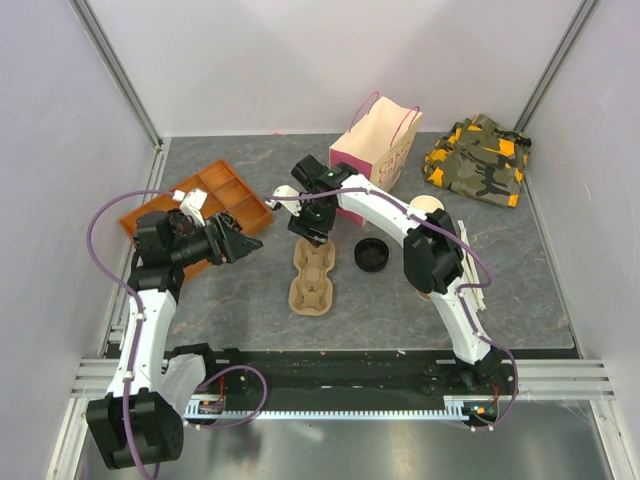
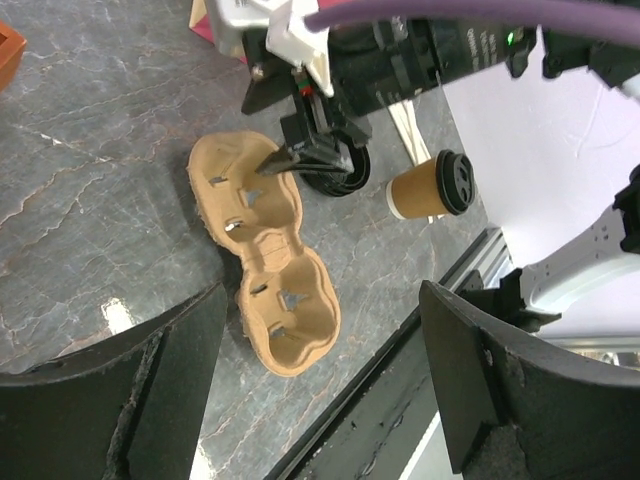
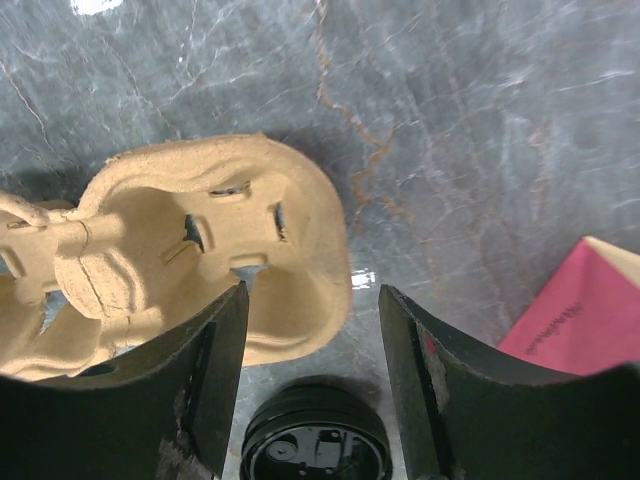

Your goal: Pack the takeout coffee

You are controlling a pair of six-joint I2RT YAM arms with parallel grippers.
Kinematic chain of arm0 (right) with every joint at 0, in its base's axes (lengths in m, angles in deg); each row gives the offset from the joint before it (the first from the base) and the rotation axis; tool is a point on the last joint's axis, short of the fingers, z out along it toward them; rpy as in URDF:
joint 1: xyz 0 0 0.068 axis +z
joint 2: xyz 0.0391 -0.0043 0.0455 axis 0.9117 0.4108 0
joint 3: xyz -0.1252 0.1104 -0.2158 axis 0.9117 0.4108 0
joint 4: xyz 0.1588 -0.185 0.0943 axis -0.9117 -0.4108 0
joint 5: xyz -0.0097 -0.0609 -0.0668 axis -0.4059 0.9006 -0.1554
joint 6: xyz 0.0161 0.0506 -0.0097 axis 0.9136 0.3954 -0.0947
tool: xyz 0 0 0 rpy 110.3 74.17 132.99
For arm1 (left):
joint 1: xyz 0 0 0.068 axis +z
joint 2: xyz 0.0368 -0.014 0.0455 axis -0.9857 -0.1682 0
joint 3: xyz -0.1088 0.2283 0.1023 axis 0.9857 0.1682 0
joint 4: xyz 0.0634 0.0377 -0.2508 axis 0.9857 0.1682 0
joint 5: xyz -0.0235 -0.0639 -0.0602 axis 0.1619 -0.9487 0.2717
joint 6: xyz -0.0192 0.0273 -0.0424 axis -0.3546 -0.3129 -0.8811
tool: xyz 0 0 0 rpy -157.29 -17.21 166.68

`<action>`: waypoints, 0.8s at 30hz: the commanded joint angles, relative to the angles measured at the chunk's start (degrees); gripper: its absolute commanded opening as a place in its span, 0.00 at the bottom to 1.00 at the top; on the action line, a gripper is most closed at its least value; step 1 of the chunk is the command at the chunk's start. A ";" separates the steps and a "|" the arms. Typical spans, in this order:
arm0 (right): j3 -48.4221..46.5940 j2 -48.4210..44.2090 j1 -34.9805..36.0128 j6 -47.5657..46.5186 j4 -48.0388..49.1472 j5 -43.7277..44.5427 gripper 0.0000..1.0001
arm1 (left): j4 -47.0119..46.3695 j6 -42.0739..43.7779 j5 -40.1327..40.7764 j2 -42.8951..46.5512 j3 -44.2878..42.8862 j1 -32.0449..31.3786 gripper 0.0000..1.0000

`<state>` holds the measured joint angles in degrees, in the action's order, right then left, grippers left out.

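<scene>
The takeout coffee [image 2: 428, 187], a tan paper cup with a black lid, stands near the table's front edge, right of a loose black lid [image 2: 338, 172]. From above it is almost wholly hidden under the right arm. A brown moulded cup carrier [image 1: 313, 275] lies flat mid-table. My right gripper [image 1: 312, 236] hangs open over the carrier's far pocket [image 3: 270, 270], nothing between its fingers, with the loose lid [image 3: 315, 445] just beside. My left gripper [image 1: 238, 243] hovers open and empty to the left of the carrier [image 2: 268, 270].
A pink and cream paper bag [image 1: 378, 150] stands open at the back. A lidless tan cup [image 1: 428, 205] sits right of it. An orange compartment tray [image 1: 215, 200] lies back left, a camouflage cloth [image 1: 478, 158] back right, and wooden stirrers [image 1: 472, 255] at the right.
</scene>
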<state>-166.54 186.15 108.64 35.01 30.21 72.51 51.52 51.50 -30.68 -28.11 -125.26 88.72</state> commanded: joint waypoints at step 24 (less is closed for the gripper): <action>-12.71 -25.33 -15.10 24.78 3.15 -19.04 0.73 | 32.38 88.30 13.43 -25.44 -24.54 -36.43 0.80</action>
<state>-179.61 162.37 98.45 53.35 32.18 56.47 87.23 133.90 -22.52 -44.83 -141.91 56.41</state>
